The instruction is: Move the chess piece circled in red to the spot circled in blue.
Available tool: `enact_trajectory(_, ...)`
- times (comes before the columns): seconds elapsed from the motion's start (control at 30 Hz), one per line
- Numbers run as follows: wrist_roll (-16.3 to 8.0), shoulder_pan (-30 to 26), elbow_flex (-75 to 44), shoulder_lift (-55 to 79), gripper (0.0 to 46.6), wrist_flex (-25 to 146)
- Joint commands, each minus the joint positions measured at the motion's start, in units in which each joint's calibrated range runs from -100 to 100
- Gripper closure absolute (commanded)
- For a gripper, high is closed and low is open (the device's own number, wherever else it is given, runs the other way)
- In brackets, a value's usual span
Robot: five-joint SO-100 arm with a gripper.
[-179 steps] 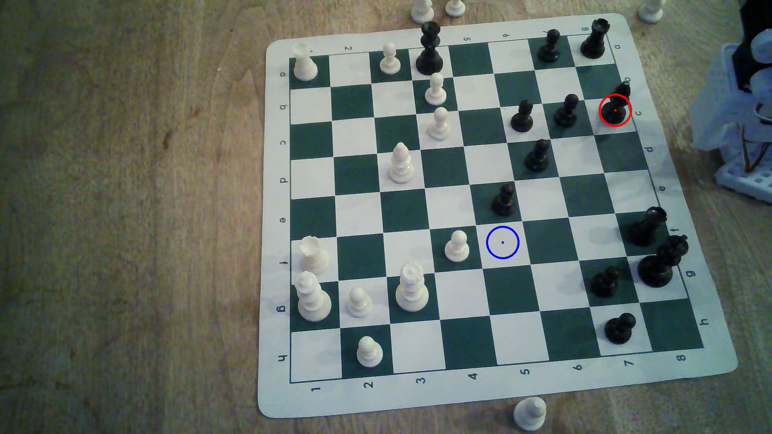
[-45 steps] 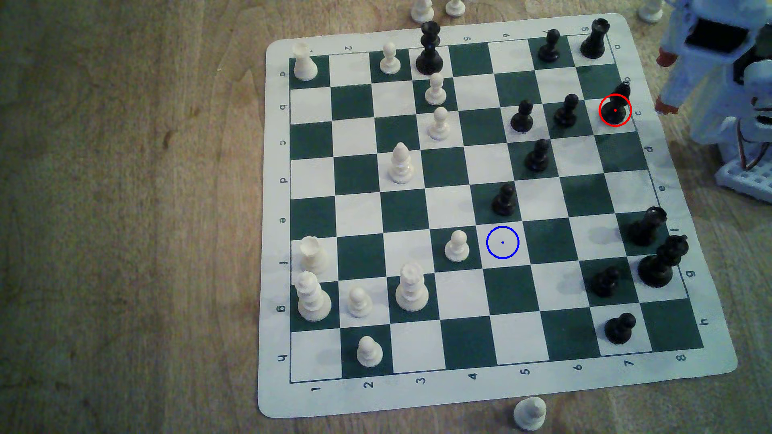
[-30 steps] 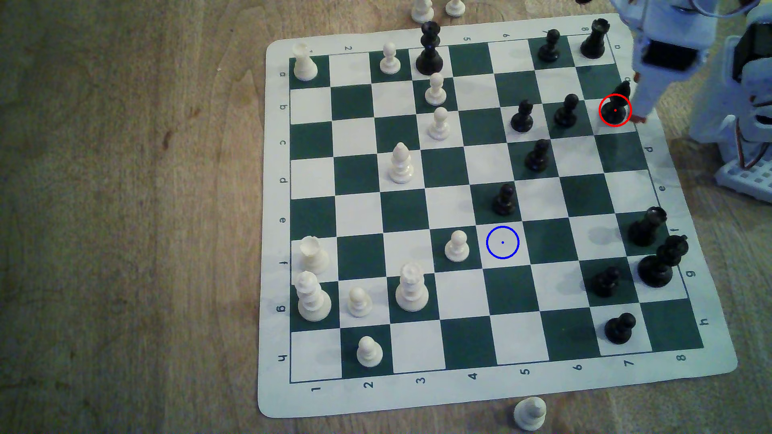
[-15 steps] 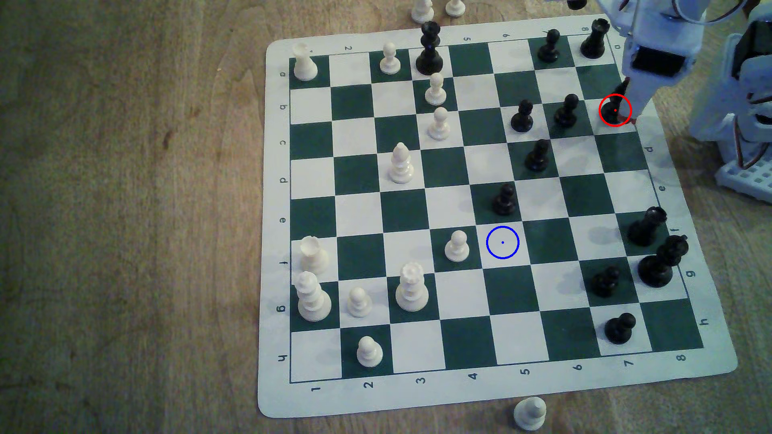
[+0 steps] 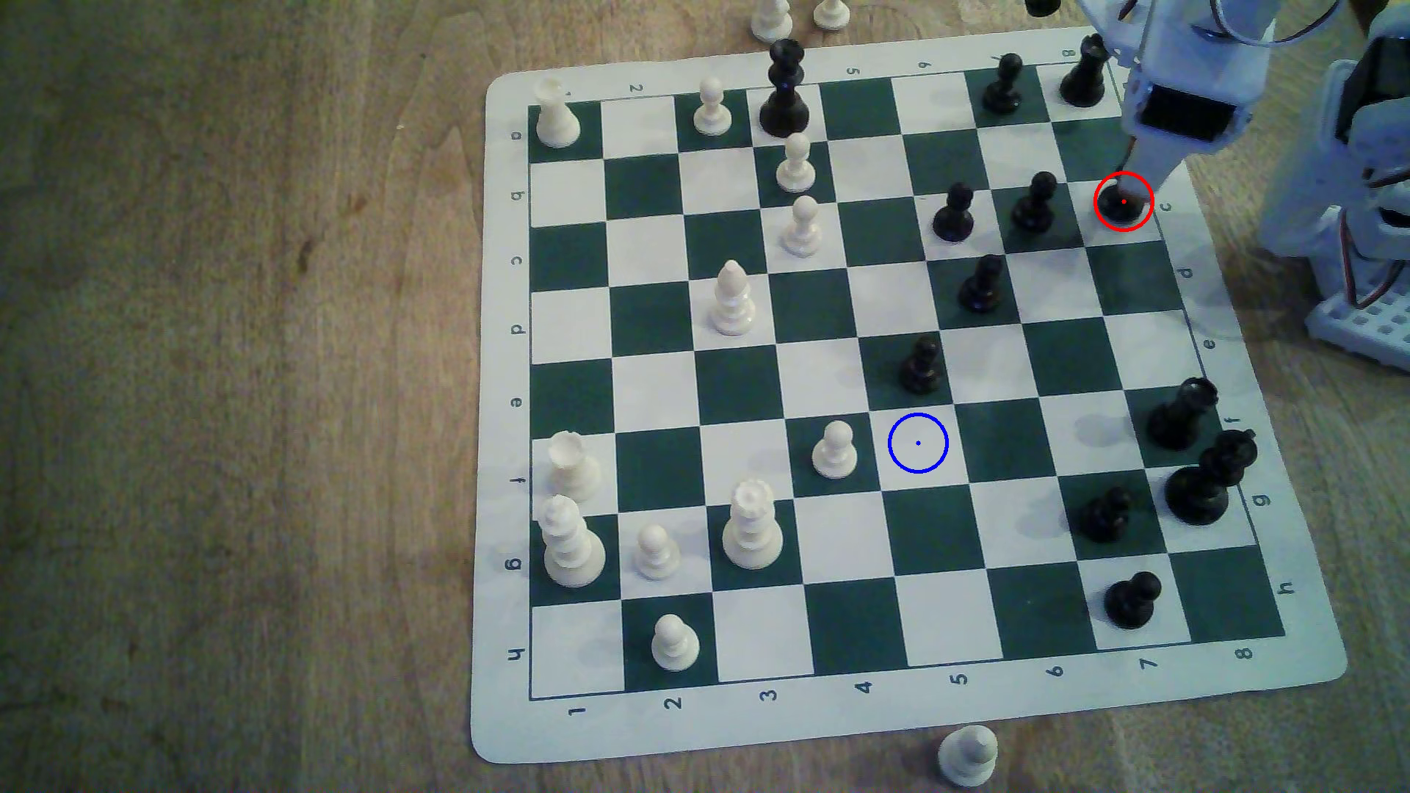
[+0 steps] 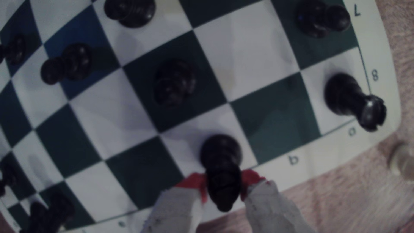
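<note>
The chess piece circled in red [image 5: 1121,206] is a slim black piece standing on a white square at the board's edge, on the exterior view's right. My gripper [image 5: 1138,171] has come down over it and hides its top. In the wrist view the red-padded fingers [image 6: 192,181] are on both sides of the piece's [image 6: 220,152] upper body, and the gripper [image 6: 224,181] is closing on it. Its base still rests on the board. The spot circled in blue [image 5: 918,442] is a bare white square near the board's middle.
A black pawn [image 5: 1034,202] stands one square from the circled piece and a black rook [image 5: 1083,72] stands in the far corner. Next to the blue spot are a white pawn [image 5: 835,450] and a black pawn [image 5: 921,366]. The arm's base [image 5: 1358,267] stands off the board's right edge.
The arm swung in from the exterior view's right and lowered over the circled piece. Its fingers, shut at first, have opened and are now closing on the piece. No chess piece has moved.
</note>
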Motion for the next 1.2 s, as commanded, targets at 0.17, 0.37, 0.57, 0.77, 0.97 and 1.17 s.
enact_trajectory(0.17, -0.3, -0.1, -0.3, 0.1, 46.4, -0.7)
enact_trajectory(0.37, -1.9, -1.3, -3.1, -1.1, 46.4, 0.8)
enact_trajectory(0.57, -5.6, -4.4, -10.5, -2.8, 46.4, 5.6)
enact_trajectory(0.77, -7.4, -5.8, -22.3, -2.9, 46.4, 11.2)
enact_trajectory(0.97, -9.3, -8.9, -36.8, -3.0, 46.4, 16.8)
enact_trajectory(1.17, -14.7, -22.4, -43.7, -0.4, 46.4, 14.7)
